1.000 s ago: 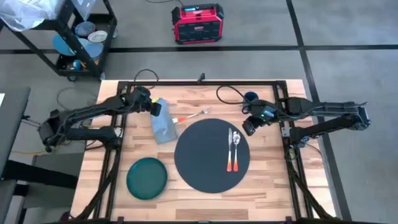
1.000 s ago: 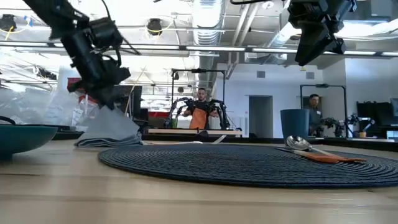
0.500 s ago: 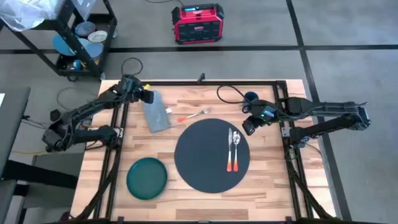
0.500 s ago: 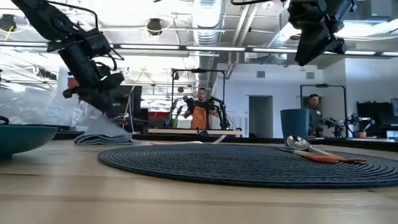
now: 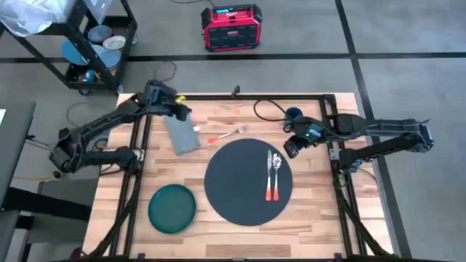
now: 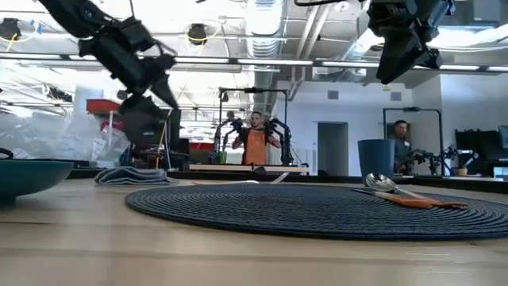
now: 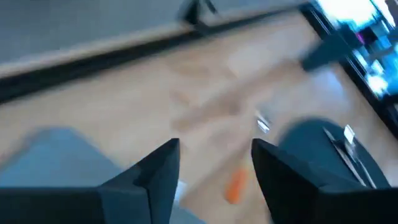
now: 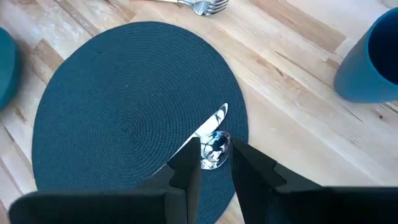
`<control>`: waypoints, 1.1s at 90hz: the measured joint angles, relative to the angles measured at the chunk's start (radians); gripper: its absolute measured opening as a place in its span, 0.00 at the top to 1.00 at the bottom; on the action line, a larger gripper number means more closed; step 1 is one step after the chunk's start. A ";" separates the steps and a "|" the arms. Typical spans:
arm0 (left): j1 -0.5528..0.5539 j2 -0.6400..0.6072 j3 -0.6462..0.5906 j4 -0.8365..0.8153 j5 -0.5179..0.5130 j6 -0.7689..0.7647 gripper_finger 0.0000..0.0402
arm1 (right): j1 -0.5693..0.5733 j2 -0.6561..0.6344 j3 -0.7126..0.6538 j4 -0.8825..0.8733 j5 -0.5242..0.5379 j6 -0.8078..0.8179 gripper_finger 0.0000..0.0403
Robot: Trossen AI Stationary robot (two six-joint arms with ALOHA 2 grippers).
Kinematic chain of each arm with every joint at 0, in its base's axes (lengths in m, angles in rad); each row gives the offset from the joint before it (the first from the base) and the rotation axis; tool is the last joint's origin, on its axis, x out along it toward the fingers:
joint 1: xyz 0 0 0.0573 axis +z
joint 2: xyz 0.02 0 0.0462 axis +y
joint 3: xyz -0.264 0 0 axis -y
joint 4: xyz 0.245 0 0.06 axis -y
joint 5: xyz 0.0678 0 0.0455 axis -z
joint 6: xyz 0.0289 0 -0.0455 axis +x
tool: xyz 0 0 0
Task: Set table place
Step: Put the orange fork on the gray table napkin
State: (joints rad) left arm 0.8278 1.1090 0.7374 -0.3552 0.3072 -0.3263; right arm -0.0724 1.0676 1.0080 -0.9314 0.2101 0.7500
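High view: place (image 5: 247,182) at centre of table (image 5: 313,218); left gripper (image 5: 180,113) above grey napkin (image 5: 182,135). Low view: right gripper (image 6: 394,67) raised. Left wrist view: fingers (image 7: 155,174) apart, empty. Right wrist view: fingers (image 8: 186,171) slightly apart, empty, over spoon (image 8: 214,149).

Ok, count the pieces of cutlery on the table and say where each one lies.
3: a knife and a spoon side by side on the mat's right part; a fork on the bare table behind it.

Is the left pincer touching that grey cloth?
Apart. The low view shows the left pincer raised, with open air between it and the cloth lying flat on the table.
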 joint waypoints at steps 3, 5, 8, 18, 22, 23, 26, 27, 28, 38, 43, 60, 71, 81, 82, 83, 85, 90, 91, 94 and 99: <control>-0.038 0.018 0.005 0.007 0.002 0.004 0.60 | 0.000 0.000 0.000 0.000 0.003 -0.002 0.82; -0.065 0.030 0.006 0.014 0.002 0.008 0.61 | 0.000 0.000 0.000 0.000 0.007 -0.004 0.82; -0.101 0.048 0.009 0.019 0.002 0.015 0.62 | 0.000 0.000 0.000 0.000 0.008 -0.011 0.82; -0.197 0.137 0.028 0.032 -0.009 0.032 0.66 | 0.000 0.000 0.000 0.000 0.009 -0.019 0.82; -0.225 0.177 0.043 0.036 -0.032 0.036 0.67 | 0.000 0.000 0.000 -0.001 0.009 -0.020 0.82; -0.233 0.188 0.048 0.036 -0.041 0.037 0.67 | 0.000 0.000 0.000 -0.001 0.008 -0.021 0.82; -0.251 0.220 0.066 0.035 -0.063 0.045 0.67 | 0.001 0.000 0.000 -0.002 0.008 -0.021 0.82; -0.257 0.232 0.074 0.034 -0.071 0.049 0.67 | 0.001 0.000 0.000 -0.002 0.008 -0.022 0.82; -0.263 0.244 0.082 0.034 -0.079 0.054 0.67 | 0.001 0.000 0.000 -0.002 0.008 -0.022 0.82; -0.311 0.359 0.172 0.029 -0.131 0.110 0.67 | 0.001 0.000 0.000 -0.004 0.008 -0.025 0.82; -0.325 0.422 0.227 0.020 -0.134 0.127 0.67 | 0.001 0.000 0.000 -0.005 0.008 -0.025 0.82; -0.336 0.607 0.376 -0.049 -0.139 0.188 0.67 | 0.012 0.000 0.000 -0.029 0.004 -0.025 0.82; -0.348 0.680 0.435 -0.056 -0.123 0.222 0.67 | 0.028 0.000 0.000 -0.040 0.004 -0.019 0.82; -0.362 0.728 0.479 -0.057 -0.103 0.259 0.67 | 0.037 0.000 0.000 -0.046 0.004 -0.018 0.82; -0.363 0.732 0.482 -0.058 -0.103 0.262 0.67 | 0.037 0.000 0.000 -0.047 0.005 -0.018 0.82; -0.364 0.735 0.485 -0.059 -0.103 0.266 0.67 | 0.038 0.000 0.000 -0.048 0.005 -0.018 0.82; -0.367 0.742 0.491 -0.062 -0.103 0.272 0.67 | 0.040 0.000 0.000 -0.048 0.005 -0.018 0.82; -0.372 0.759 0.505 -0.056 -0.103 0.285 0.67 | 0.039 0.000 0.000 -0.047 0.005 -0.017 0.82; -0.373 0.763 0.506 -0.054 -0.103 0.287 0.67 | 0.039 0.000 0.000 -0.047 0.005 -0.017 0.82; -0.376 0.772 0.511 -0.054 -0.103 0.293 0.67 | 0.039 0.000 0.000 -0.048 0.005 -0.017 0.82; -0.379 0.790 0.519 -0.055 -0.103 0.303 0.67 | 0.039 0.000 0.000 -0.047 0.005 -0.017 0.82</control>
State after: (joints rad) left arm 0.4488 1.8992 1.2564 -0.4099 0.2043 -0.0234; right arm -0.0330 1.0674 1.0080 -0.9785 0.2153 0.7328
